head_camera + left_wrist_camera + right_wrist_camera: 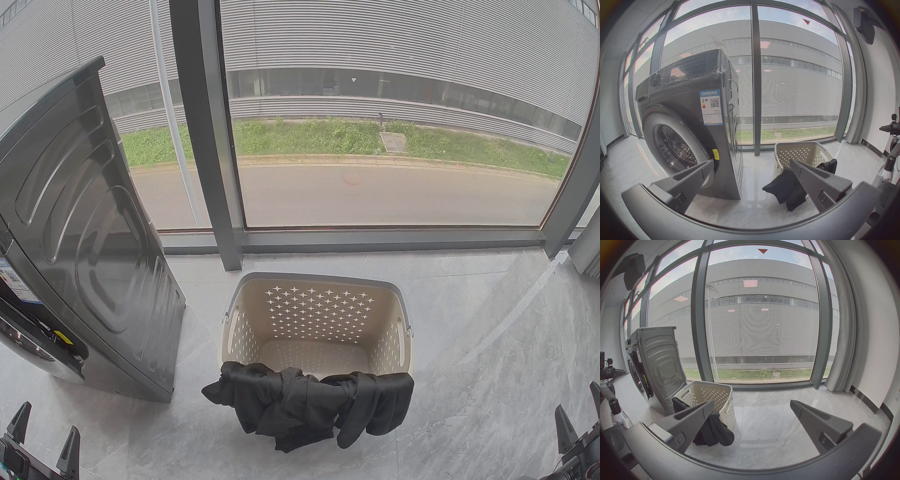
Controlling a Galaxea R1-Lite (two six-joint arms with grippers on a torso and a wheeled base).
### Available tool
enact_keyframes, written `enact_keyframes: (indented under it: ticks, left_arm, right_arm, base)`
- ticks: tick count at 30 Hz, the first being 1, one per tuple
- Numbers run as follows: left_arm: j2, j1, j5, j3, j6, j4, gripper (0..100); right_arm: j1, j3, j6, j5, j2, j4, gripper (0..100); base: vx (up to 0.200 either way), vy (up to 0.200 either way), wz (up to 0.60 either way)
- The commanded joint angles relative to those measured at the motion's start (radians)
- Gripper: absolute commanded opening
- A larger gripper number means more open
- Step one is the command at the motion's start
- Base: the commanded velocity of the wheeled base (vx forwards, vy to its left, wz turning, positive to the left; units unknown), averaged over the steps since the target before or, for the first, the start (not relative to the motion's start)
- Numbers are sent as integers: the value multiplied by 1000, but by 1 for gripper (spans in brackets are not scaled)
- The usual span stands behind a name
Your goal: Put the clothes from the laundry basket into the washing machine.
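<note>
Nearest the robot, the left gripper [49, 420] sits at the near left corner of the head view and the right gripper [576, 400] at the near right corner; on both, the 2 fingers [690, 178] stand spread apart and hold nothing, well apart from the laundry. Ahead of them, between the 2 grippers, black clothes [306, 403] hang in a bunched heap over the near rim of the laundry basket [319, 280], partly inside it and partly trailing down its outer wall toward the floor [487, 350]. The basket is a cream plastic tub with star-shaped perforations in its walls and a handle slot on each side, standing upright on the grey marbled floor; its visible bottom is bare. To the robot's left of the basket, just beside it but not touching, stands the dark grey washing machine [94, 250], its ribbed side panel turned toward the basket; the left wrist view shows its round front port with the drum visible inside. Farthest off, a floor-to-ceiling window [387, 125] with dark frames looks onto a road, a strip of grass and a ribbed grey building.
</note>
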Motion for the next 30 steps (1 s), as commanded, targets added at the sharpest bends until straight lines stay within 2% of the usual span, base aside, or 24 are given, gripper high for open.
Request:
enact_keyframes:
  ticks: [1,4,10,19,25,30]
  left_arm:
    - [-17,0,1,16,0,0,100]
    - [-17,0,1,16,0,-1,100]
    - [-17,0,1,16,0,-1,100]
    - [-17,0,1,16,0,-1,100]
    - [-17,0,-1,16,-2,-1,100]
    - [-17,0,-1,16,-2,-1,100]
  right_arm:
    - [0,18,0,0,-16,-1,100]
    - [0,18,0,0,-16,-1,100]
    - [0,18,0,0,-16,-1,100]
    - [0,18,0,0,-16,-1,100]
    - [0,18,0,0,-16,-1,100]
    - [0,18,0,0,-16,-1,100]
  base:
    - [0,0,0]
    - [0,0,0]
    - [200,0,0]
    - [0,0,0]
    - [200,0,0]
    - [0,0,0]
